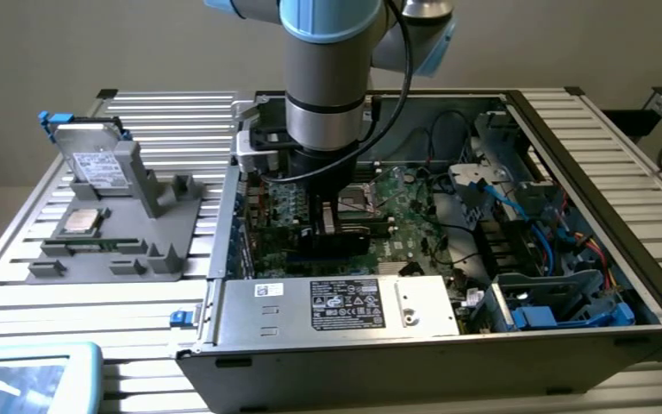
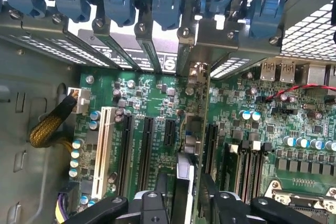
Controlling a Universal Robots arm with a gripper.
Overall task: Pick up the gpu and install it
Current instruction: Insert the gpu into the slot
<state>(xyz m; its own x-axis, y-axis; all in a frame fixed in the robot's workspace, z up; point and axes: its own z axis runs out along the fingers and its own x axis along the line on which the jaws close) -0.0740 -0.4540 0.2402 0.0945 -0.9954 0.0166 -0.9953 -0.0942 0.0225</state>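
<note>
Seating the gpu in the motherboard slot.
Gripper at lower centre; jaws flank the upright card's edge, grip unclear.

Exterior view looks down from high in front onto the open case; wrist view hangs close over its motherboard — shared ground.

A robotics lab: an industrial arm works over an opened computer case on a slatted aluminium surface.
</note>
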